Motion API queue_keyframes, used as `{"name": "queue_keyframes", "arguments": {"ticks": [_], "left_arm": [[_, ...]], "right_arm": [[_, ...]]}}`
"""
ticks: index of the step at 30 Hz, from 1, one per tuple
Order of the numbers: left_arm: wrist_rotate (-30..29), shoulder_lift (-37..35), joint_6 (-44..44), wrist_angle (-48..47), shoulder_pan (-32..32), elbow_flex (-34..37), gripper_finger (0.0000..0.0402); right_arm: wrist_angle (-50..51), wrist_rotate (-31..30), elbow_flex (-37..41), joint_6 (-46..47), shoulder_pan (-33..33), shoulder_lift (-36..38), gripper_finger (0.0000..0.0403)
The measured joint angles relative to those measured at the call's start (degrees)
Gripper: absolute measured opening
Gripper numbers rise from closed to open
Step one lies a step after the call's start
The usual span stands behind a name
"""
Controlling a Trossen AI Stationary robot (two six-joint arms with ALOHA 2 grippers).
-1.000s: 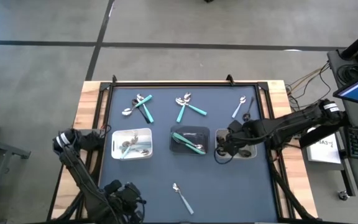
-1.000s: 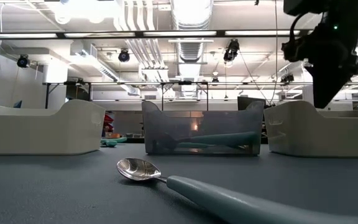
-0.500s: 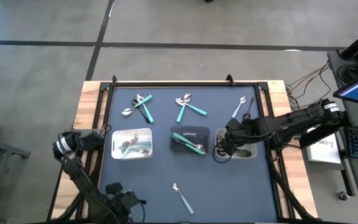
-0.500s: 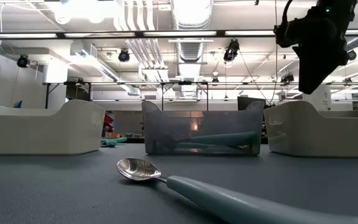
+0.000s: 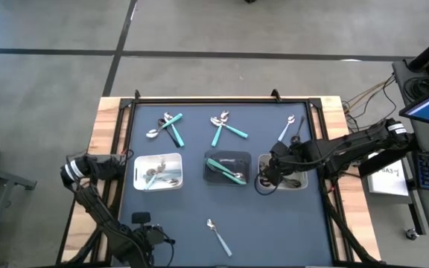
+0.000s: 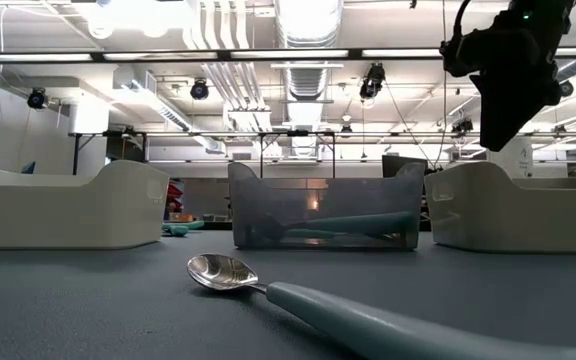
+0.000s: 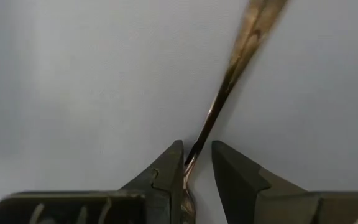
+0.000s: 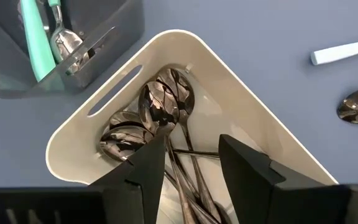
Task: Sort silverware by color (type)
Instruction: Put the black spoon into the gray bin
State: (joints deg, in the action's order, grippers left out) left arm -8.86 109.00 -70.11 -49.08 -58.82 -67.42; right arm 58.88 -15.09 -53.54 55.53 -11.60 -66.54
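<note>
Now the left gripper [image 7: 197, 163], low at the table's near-left edge, has its fingers pinched narrow on a thin shiny silver utensil handle [image 7: 238, 56] whose long axis runs straight out ahead of the fingertips. The right gripper [image 8: 191, 155] hangs with fingers parted and empty above the white rectangular tray [image 8: 92, 134] of all-silver spoons [image 8: 160, 109]. That tray lies far across the table, so the right arm looks much the nearer to it.

Both jointed arms were matte black, trailing dark cables. The right wrist's wedge-shaped black fingers [image 8: 244, 168] looked plain (a green light glowed above).
</note>
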Motion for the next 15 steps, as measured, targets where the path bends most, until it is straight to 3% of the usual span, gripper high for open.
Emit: {"name": "queue_keyframes", "arguments": {"ticks": [6,15], "left_arm": [[0.64,-0.47,4.41,3.58,0.33,2.07,0.0071],[7.41,-0.51,6.75,5.01,3.27,3.31,0.005]], "right_arm": [[-0.82,-1.8,0.02,-0.66,0.0,-0.44,0.0138],[-1.09,-2.11,0.04,-0.44,0.0,-1.94,0.0139]]}}
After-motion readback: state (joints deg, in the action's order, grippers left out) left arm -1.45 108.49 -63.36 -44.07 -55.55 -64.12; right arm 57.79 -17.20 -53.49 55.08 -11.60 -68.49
